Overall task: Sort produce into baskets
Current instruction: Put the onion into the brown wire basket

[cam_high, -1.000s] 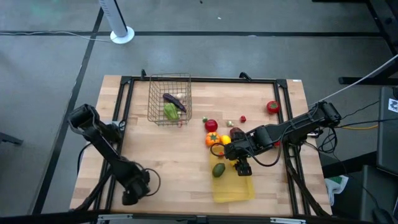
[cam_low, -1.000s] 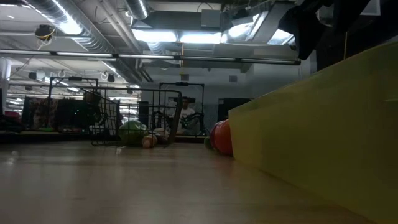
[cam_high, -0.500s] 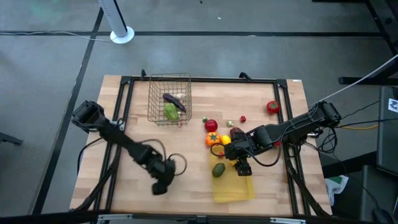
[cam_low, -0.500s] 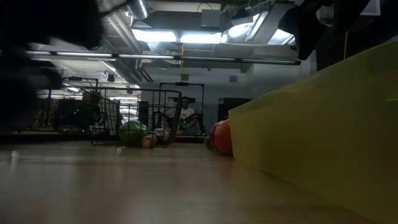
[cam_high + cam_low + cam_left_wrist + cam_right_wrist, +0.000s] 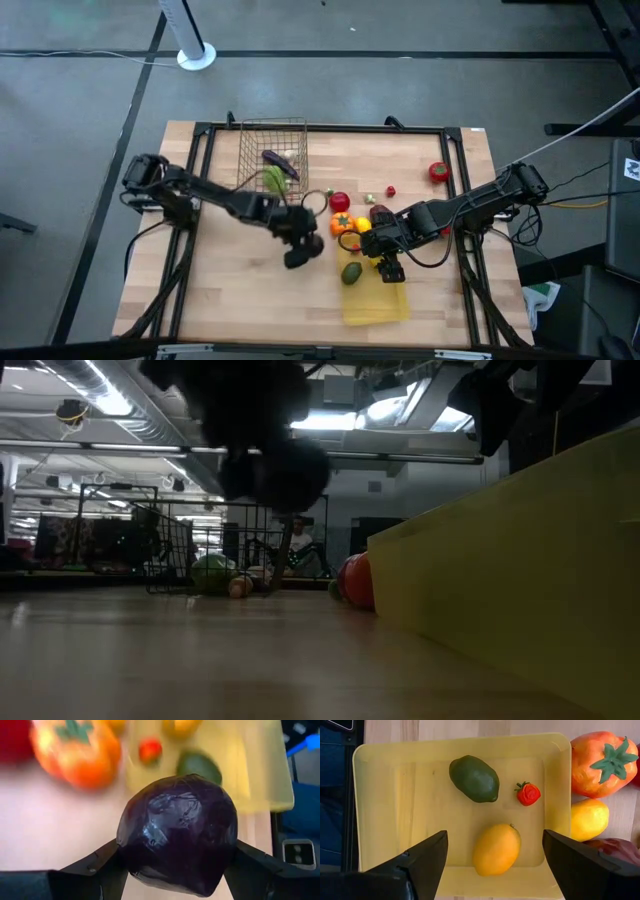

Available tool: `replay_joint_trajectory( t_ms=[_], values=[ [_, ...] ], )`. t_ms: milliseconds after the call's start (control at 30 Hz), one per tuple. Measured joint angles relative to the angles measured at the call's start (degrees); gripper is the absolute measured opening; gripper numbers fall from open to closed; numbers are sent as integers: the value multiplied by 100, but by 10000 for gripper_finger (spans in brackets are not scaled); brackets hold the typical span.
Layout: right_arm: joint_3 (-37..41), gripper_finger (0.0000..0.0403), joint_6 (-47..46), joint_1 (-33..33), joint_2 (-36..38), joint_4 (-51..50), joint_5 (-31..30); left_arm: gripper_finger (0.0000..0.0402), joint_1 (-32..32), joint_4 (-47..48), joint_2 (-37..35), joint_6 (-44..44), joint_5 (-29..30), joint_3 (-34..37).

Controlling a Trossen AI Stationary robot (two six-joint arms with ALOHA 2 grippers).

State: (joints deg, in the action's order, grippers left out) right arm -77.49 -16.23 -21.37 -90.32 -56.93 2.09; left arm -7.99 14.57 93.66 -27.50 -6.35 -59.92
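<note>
Left wrist view: the left gripper is clamped on a dark purple, glossy, roundish piece of produce, one finger on each flank. Beyond it lie the yellow tray with a green fruit and a small red one, and an orange tomato-like piece on the wood beside the tray.

In the high view the left arm has swung, within the last second, from the table's near left corner to the middle, and its gripper now hangs just left of the tray, near the loose produce. I judge the purple piece is being carried toward a basket; which one, I cannot tell.

The right gripper hovers over the tray with its fingers spread wide and empty; below it sit an avocado-like green fruit, a tiny strawberry and a yellow mango-like fruit.

Farther off, the wire basket holds a green and a purple vegetable. A red tomato lies well apart on the right.
</note>
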Motion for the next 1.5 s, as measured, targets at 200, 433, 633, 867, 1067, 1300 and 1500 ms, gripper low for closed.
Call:
replay_joint_trajectory(
  t_ms=[200,433,633,867,1067,1300,1500],
  values=[
    [2,321,0,0,0,-13,0,265,577,212,-225,924,-20,-502],
    [2,321,0,2,0,-9,-4,265,1368,1337,-780,1672,341,-987],
    [2,321,0,2,0,0,-13,265,2029,2235,-1286,2207,1177,-1018],
    [2,321,0,2,0,7,-17,280,2668,3136,-1398,2736,1639,-978],
    [2,321,0,0,0,22,-17,305,3004,3095,-1392,3021,1643,-528],
    [2,321,0,0,0,37,-39,311,3196,3104,-1391,2951,1648,-187],
    [2,321,0,0,0,49,-105,312,3204,3119,-1390,3221,1644,-35]
  ],
)
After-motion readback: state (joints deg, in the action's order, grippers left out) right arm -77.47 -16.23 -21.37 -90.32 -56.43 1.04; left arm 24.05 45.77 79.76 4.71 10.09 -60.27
